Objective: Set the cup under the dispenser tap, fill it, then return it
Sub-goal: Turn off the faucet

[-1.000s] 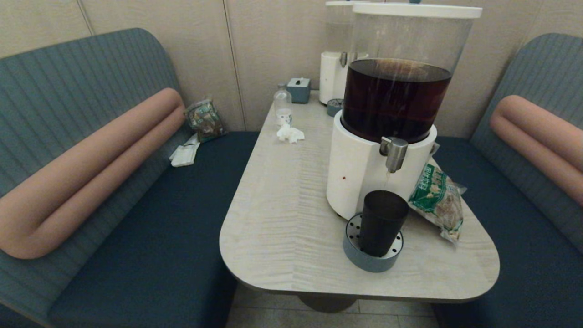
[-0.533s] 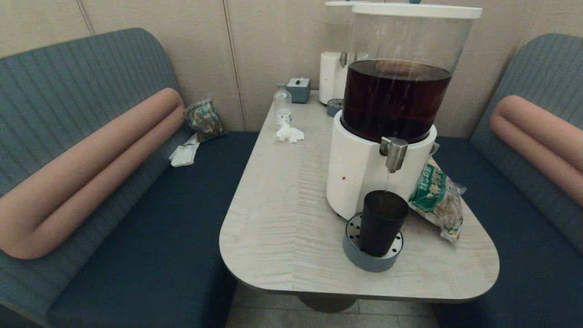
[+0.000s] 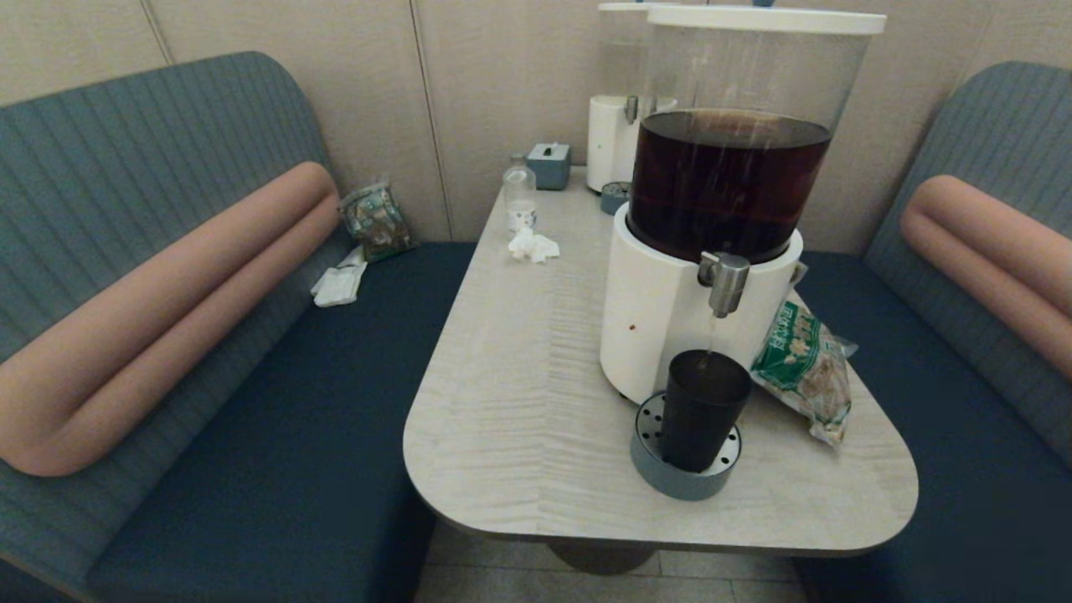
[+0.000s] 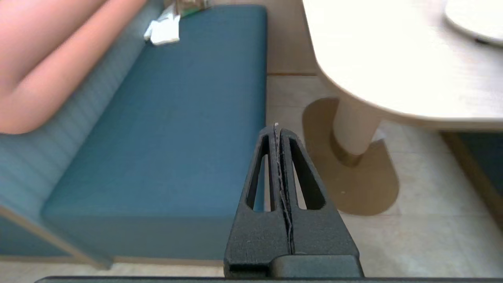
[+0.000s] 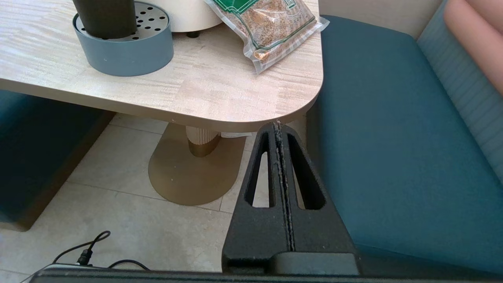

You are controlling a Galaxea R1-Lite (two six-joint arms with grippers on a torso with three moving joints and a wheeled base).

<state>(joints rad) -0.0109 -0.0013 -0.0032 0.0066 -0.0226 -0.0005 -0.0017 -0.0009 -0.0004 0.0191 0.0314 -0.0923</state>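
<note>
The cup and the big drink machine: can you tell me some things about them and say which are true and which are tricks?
1. The cup stands on the round grey drip tray. True.
2. The cup stands below the dispenser tap. True.
3. The right gripper is holding the cup. False: it is shut on nothing, low beside the table edge.
4. The snack bag lies on the seat. False: it lies on the table, beside the dispenser.
5. The left gripper is shut, down by the seat. True.
</note>
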